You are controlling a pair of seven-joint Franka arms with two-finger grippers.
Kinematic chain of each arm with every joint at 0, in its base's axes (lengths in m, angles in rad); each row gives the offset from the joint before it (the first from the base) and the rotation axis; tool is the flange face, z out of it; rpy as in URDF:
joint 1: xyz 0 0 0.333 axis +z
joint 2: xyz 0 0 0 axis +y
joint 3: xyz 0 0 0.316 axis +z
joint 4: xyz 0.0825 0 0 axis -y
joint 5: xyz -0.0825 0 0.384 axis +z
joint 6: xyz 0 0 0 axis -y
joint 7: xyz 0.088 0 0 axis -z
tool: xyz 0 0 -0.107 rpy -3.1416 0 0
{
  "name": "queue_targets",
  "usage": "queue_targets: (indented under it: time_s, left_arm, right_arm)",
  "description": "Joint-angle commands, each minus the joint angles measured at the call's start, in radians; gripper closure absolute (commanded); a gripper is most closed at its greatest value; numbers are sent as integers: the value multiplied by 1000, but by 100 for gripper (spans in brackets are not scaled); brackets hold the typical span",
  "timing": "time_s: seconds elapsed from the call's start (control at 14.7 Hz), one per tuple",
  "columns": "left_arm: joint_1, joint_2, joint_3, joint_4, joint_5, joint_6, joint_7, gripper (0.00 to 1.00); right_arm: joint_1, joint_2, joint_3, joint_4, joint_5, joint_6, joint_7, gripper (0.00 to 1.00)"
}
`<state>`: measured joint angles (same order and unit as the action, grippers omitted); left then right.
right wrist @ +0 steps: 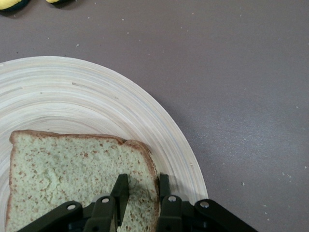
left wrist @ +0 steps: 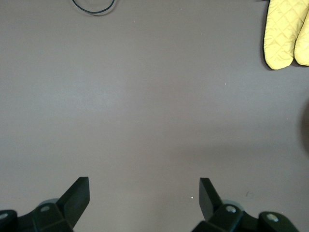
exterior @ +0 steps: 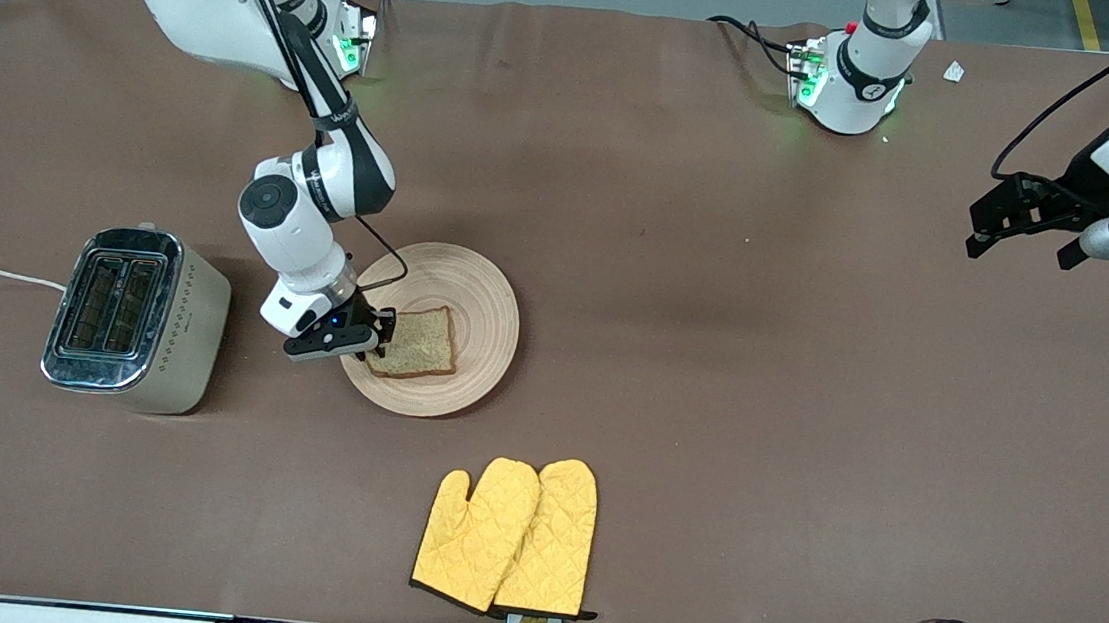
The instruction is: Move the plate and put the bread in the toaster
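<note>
No writing can be read on the toaster (exterior: pixel 138 319), only a row of diamond marks; it stands near the right arm's end of the table, both slots empty. One slice of bread (exterior: pixel 417 342) lies on the single wooden plate (exterior: pixel 475 297) beside it. The right gripper (right wrist: pixel 140 193) is closing on the slice's crust edge. Two yellow oven mitts (exterior: pixel 507 534) lie at the table's edge nearest the front camera. The left gripper (left wrist: pixel 144 188) waits over bare table, fingers apart.
</note>
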<state>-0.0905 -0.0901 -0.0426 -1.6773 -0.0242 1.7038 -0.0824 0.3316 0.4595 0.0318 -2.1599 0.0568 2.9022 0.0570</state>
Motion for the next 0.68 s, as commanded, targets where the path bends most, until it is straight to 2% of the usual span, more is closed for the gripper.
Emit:
queue_targets:
  time_s: [0.0,0.14,0.41,0.61]
  left_arm:
    - [5,6,1,11,-8,2,7,0]
    - [5,13,1,14,-2,2,6,0]
    - [8,13,1,14,0,2,23,0]
    - [5,12,1,16,0,2,20,0]
  right_arm:
    - [-8,-4,3,-32,-3,49,-19,91]
    - [-6,-4,3,-41,-3,63,-19,99]
    - [-8,-16,5,-28,0,33,1,100]
    - [-17,-120,5,9,5,-175,35,100]
